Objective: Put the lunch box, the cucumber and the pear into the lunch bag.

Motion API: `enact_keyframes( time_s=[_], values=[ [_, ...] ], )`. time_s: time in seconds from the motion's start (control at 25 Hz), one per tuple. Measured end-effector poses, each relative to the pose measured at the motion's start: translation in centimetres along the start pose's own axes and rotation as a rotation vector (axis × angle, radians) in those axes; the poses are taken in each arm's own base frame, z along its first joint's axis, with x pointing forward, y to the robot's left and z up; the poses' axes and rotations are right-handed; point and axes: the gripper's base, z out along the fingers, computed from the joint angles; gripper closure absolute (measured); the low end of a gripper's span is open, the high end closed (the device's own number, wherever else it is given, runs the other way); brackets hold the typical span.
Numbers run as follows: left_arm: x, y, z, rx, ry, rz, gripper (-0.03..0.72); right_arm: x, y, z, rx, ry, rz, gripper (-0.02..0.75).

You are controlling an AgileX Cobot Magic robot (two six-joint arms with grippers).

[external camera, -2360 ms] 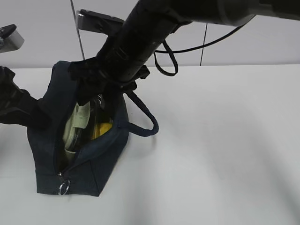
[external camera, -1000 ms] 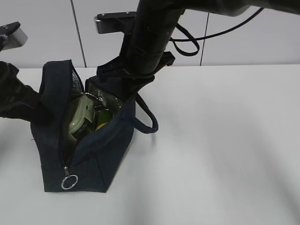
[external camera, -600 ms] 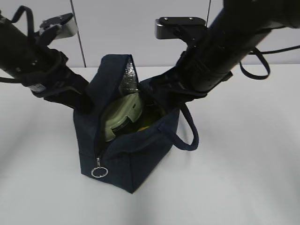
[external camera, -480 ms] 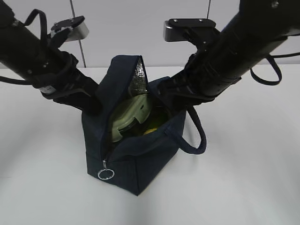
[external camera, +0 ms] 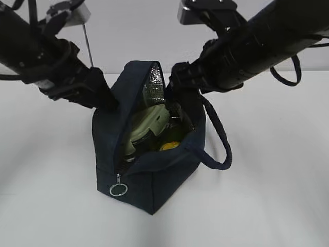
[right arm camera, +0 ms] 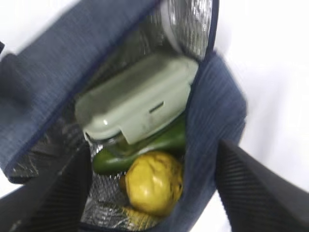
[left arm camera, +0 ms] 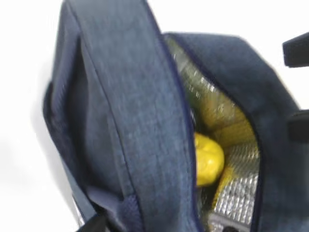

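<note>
Standing unzipped on the white table (external camera: 267,170), the lunch bag (external camera: 154,175). Inside, the lunch box (right arm camera: 137,99) tilted over the cucumber (right arm camera: 154,145), the pear (right arm camera: 153,181) lowest. Spread apart across the bag's wall, right gripper (right arm camera: 149,188); left gripper state unclear.

Bright, even light fills all three views. In the exterior view the white desk (external camera: 267,170) shows only soft, broad grey shadows, at about 3 o'clock and 9 o'clock of the lunch bag (external camera: 149,175), with no hard edges. Both black arms read as near-featureless silhouettes against the pale wall. The left wrist view is soft with blur; the background beyond the bag is blown out to white. The right wrist view is blurred too, the silvery lining (right arm camera: 190,21) glaring at 12 o'clock, and the tool fingers (right arm camera: 256,188) dark and unfocused.
</note>
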Motion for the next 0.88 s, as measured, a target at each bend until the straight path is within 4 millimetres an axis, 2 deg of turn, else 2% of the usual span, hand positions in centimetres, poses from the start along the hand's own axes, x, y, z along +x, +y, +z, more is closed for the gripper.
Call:
enact_keyframes(
  time_s=[0.16, 0.28, 0.44, 0.64, 0.8, 0.88],
  values=[
    [0.8, -1.1, -2.7, -0.044, -0.166, 0.062, 0.255, -0.7, 0.4, -2.4, -0.004, -0.112, -0.063, 0.155],
    [3.0, -1.6, -3.8, -0.089, -0.280, 0.088, 0.253, 0.5, 0.8, -3.7, -0.016, -0.188, -0.057, 0.158],
    [6.4, -1.9, -4.4, -0.148, -0.381, 0.104, 0.253, 4.0, 2.3, -3.9, -0.010, -0.259, -0.134, 0.159],
    [9.5, -2.1, -5.2, -0.208, -0.464, 0.102, 0.253, 9.1, 7.2, -3.0, -0.071, -0.294, -0.282, 0.163],
    [10.8, -2.4, -5.7, -0.225, -0.496, 0.107, 0.253, 12.9, 10.6, -2.7, -0.132, -0.329, -0.381, 0.202],
    [11.0, -2.5, -6.1, -0.231, -0.514, 0.112, 0.259, 14.2, 11.4, -2.1, -0.137, -0.338, -0.375, 0.235]
  ],
)
